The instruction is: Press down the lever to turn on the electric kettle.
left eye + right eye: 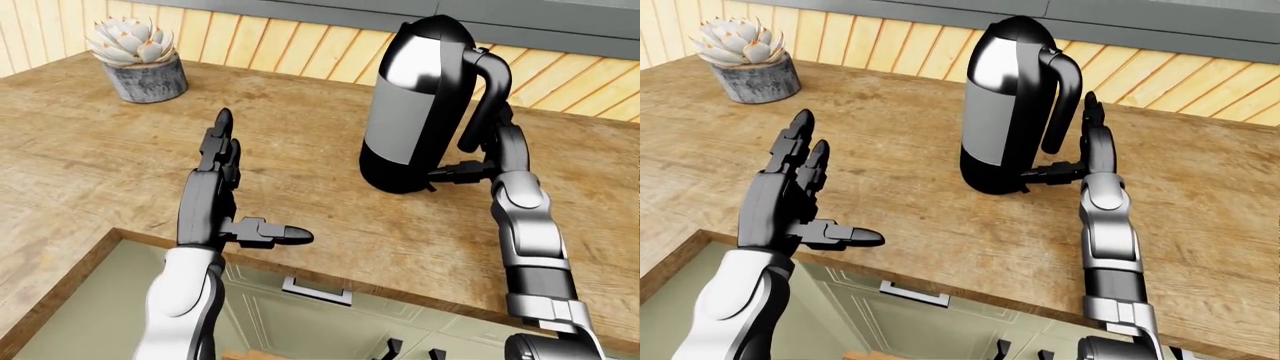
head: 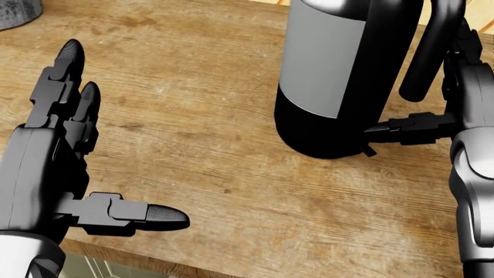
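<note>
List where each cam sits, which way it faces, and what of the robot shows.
Left-eye view: on the head, looking down over the counter at the kettle and plant pot; both arms show.
Right-eye view: same scene, kettle further left.
Head view: on the head, closer; left hand, right hand, kettle base.
All three share the kettle and both hands.

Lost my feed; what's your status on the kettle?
Left hand open, idle over counter. Right hand open beside kettle handle, thumb at the base. Lever visible just below thumb. Nothing blocking.
</note>
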